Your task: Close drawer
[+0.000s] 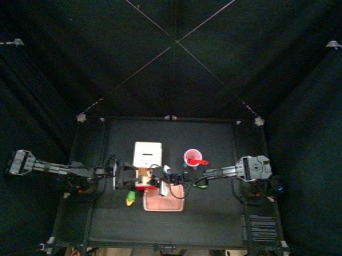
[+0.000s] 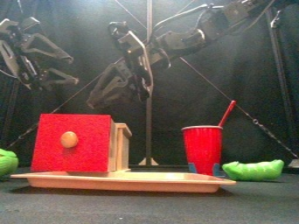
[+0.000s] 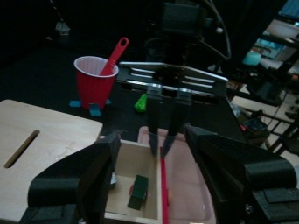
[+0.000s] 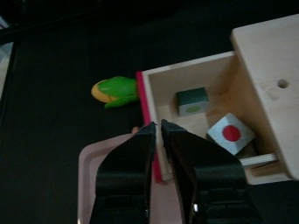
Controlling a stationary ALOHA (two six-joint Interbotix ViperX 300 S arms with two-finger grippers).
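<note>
Drawer, red-fronted with a round wooden knob, stands pulled out of its cream-white wooden cabinet behind a flat pink tray at the table's front middle, seen from table height. From left to right across that front view: a green toy at the table's edge, the open drawer behind the tray, a red cup with a red utensil, and a second green toy lying beside the cup.

From above, the left gripper hangs beside the cabinet, and its wrist camera shows the fingers spread wide with nothing between them, the open drawer below holding what looks like a small dark block. The right gripper reaches in from the other side; its wrist camera shows the jaws pressed together on nothing, poised over the drawer's tan interior, where a dark cube and a white block with a red circle lie. Whether either gripper touches the drawer cannot be made out.
</note>
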